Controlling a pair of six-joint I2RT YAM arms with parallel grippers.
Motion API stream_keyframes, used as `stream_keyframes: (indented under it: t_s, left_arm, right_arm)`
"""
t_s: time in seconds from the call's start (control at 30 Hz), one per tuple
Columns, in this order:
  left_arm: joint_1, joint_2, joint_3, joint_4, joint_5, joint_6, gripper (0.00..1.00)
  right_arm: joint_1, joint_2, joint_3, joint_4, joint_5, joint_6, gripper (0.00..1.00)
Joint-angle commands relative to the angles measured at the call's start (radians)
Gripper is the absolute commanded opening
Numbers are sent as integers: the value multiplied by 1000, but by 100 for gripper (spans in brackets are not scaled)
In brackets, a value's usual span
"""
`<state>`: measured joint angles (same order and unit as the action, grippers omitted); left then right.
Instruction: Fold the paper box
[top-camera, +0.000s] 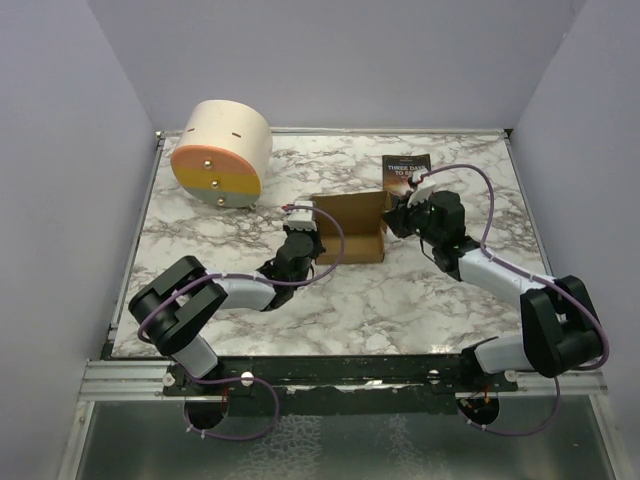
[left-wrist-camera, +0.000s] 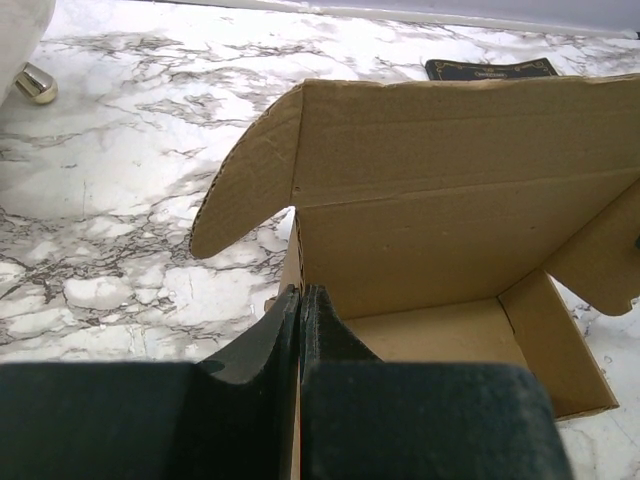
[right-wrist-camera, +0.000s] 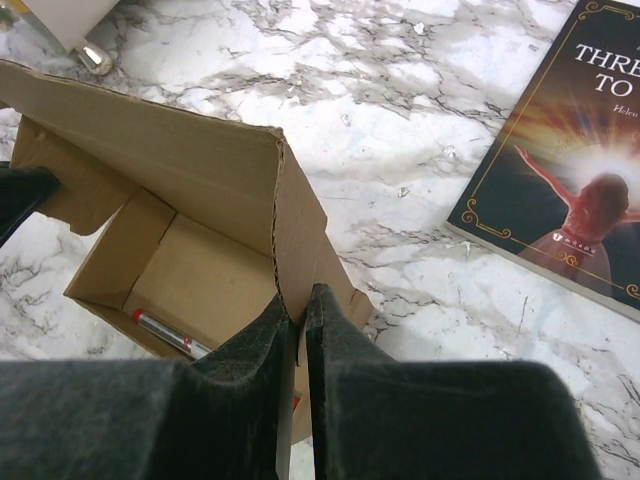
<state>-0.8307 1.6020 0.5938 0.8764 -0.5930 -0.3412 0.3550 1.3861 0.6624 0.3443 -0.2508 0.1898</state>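
Gripping the paper box (top-camera: 350, 215) at mid-surface (top-camera: 400, 300), I have my left fingers (left-wrist-camera: 312, 325) clenched on the left side flap of its raised lid and my right fingers (right-wrist-camera: 322, 325) on the right side flap, with the paperback book (top-camera: 405, 170) just beyond.

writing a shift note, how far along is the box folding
Done: the paper box has its base and walls standing. In hand: left hand and right hand each pinch cardboard at opposite ends. Left: the lid stands open, untucked.
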Motion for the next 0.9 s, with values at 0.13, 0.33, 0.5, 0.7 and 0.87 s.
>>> stream_keyframes:
  t_s: [0.13,0.33,0.5,0.7,0.87]
  left_arm:
    - [-39,-43,-46,34,53,-14,0]
    - [-42,-64,-67,42,64,-6,0]
    - [-46,-76,-87,56,74,-2,0]
    - [-54,-79,-96,54,76,-5,0]
    - [-61,-82,-105,45,76,-14,0]
  right_arm:
    - [45,-54,-26,-89,-52,-8,8]
    - [48,-72,-30,-129,-60,-9,11]
    - [53,-79,-33,-152,-52,-22,11]
    - [56,-76,-31,-166,-30,-36,10]
    - [58,-81,-35,-179,-38,-44,9]
